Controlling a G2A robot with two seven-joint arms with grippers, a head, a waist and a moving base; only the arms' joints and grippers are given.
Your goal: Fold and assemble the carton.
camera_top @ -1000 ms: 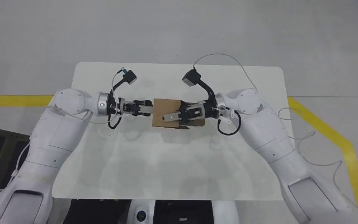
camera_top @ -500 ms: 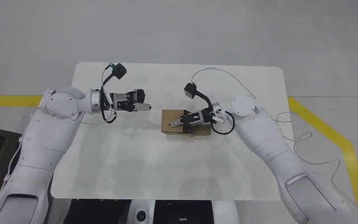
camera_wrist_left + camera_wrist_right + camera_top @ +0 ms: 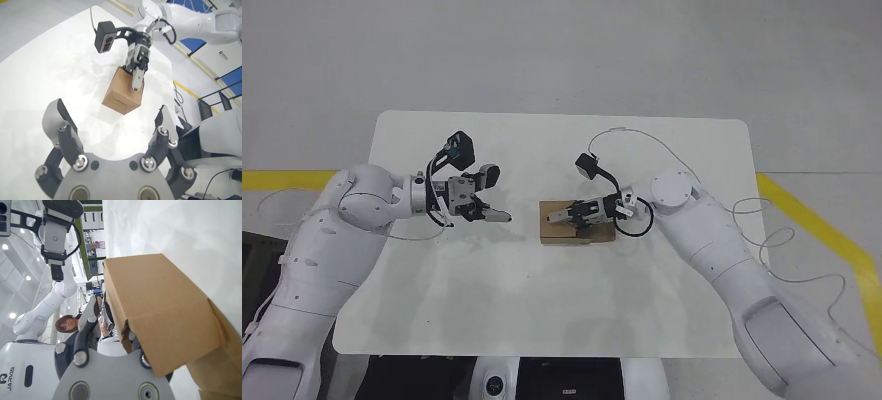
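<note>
A brown carton [image 3: 577,225] lies on its side in the middle of the white table [image 3: 542,300], folded into a box shape. Its closed end [image 3: 121,103] faces my left gripper. My right gripper [image 3: 560,215] is at the carton's other end. One pale finger [image 3: 137,79] lies along the top face, and in the right wrist view this finger [image 3: 92,311] stands a little apart from the carton [image 3: 160,313]. The carton hides the other finger. My left gripper [image 3: 498,194] hangs wide open to the left of the carton [image 3: 122,94], clear of it.
A thin white cable [image 3: 642,130] loops over the table's back right part. Bare tabletop lies in front of the carton and on the left. A yellow floor line [image 3: 282,180] runs past the table's left and right edges.
The left gripper moved a little and stayed wide open. The right gripper shifted the carton a little to the right and toward the front.
</note>
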